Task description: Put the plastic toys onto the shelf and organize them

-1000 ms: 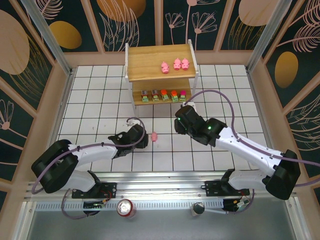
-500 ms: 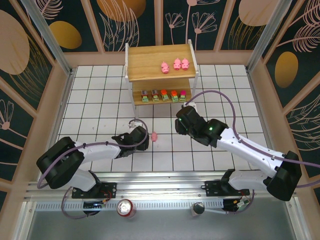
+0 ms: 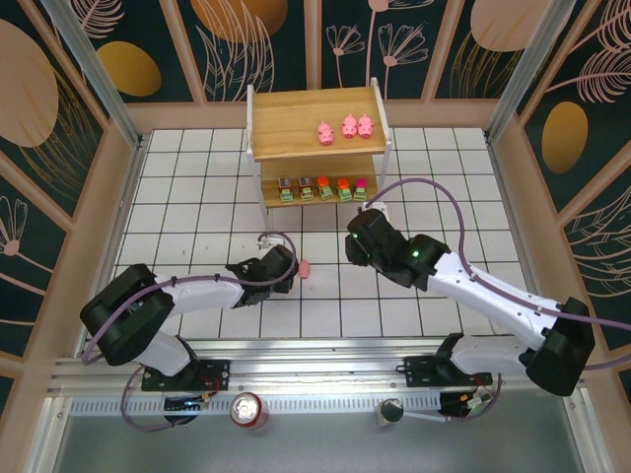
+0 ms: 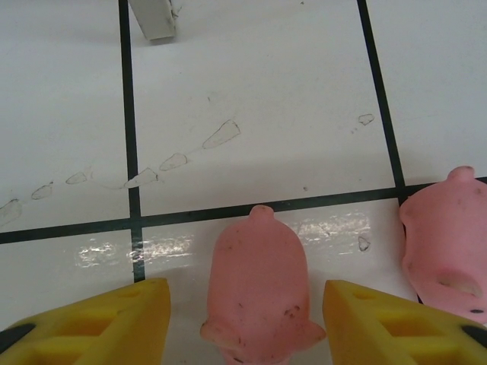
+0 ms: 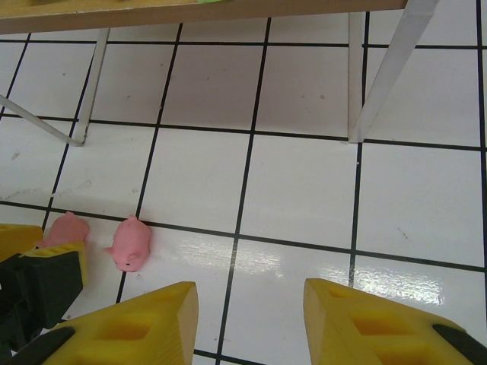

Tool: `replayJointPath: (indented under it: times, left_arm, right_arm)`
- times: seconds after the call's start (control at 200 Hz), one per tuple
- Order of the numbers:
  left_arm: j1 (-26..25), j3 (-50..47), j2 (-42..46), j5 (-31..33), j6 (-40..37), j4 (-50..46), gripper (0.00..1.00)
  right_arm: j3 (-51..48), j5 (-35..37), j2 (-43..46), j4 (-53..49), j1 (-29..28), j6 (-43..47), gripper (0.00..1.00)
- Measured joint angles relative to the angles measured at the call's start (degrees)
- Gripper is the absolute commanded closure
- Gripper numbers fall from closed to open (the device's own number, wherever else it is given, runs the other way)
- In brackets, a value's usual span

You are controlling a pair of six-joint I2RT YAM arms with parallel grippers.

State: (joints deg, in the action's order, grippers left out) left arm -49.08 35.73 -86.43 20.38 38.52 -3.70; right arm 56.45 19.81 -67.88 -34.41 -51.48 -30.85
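Observation:
A pink pig [image 4: 259,293] lies on the tiles between the yellow fingers [image 4: 99,323] of my left gripper [image 4: 245,308], with a gap on each side, so the jaws stand open around it. A second pig [image 4: 445,247] lies just right of it. From above, my left gripper [image 3: 290,271] sits beside a pig [image 3: 304,267]. My right gripper [image 5: 251,319] is open over bare tile, both pigs [image 5: 129,243] to its left. The shelf [image 3: 314,123] holds three pigs [image 3: 346,127] on top and several green-based blocks [image 3: 323,188] below. My right gripper [image 3: 353,246] hovers before the shelf.
White shelf legs [image 5: 380,76] stand just ahead of my right gripper, and one leg [image 4: 156,19] shows far ahead of my left. A red soda can [image 3: 247,410] sits on the near rail. Wooden walls [image 3: 128,128] border the tiled table.
My left gripper has lowered a little over the pig and its jaws have narrowed around it. My right arm has barely moved.

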Motion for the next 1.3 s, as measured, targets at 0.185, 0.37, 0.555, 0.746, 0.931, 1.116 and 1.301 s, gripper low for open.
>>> replayJointPath:
  times: [0.185,0.37,0.555,0.746,0.931,1.116,1.301]
  left_arm:
    - [0.0,0.0,0.0,0.0,0.3,0.0,0.47]
    - [0.0,0.0,0.0,0.0,0.6,-0.1,0.53]
    - [0.0,0.3,-1.4,0.0,0.6,-0.5,0.55]
    - [0.0,0.5,-1.9,-0.1,0.6,-1.0,0.61]
    - [0.0,0.7,-1.8,0.0,0.6,-1.5,0.69]
    - [0.0,1.6,-0.2,0.0,0.6,-3.5,0.72]
    - [-0.6,3.6,2.0,0.7,0.6,-6.1,0.73]
  right_arm:
    - [-0.1,0.0,0.1,0.0,0.0,0.0,0.59]
    - [-0.4,0.0,0.1,0.0,0.0,0.0,0.6]
    - [-0.4,0.0,0.2,0.0,0.0,0.0,0.6]
    - [-0.9,0.0,1.2,0.0,0.0,0.0,0.6]
    - [-1.1,0.0,1.2,0.0,0.0,0.0,0.61]
    - [-1.1,0.0,1.2,0.0,0.0,0.0,0.61]
    - [-1.6,0.0,1.8,0.9,0.0,0.0,0.61]
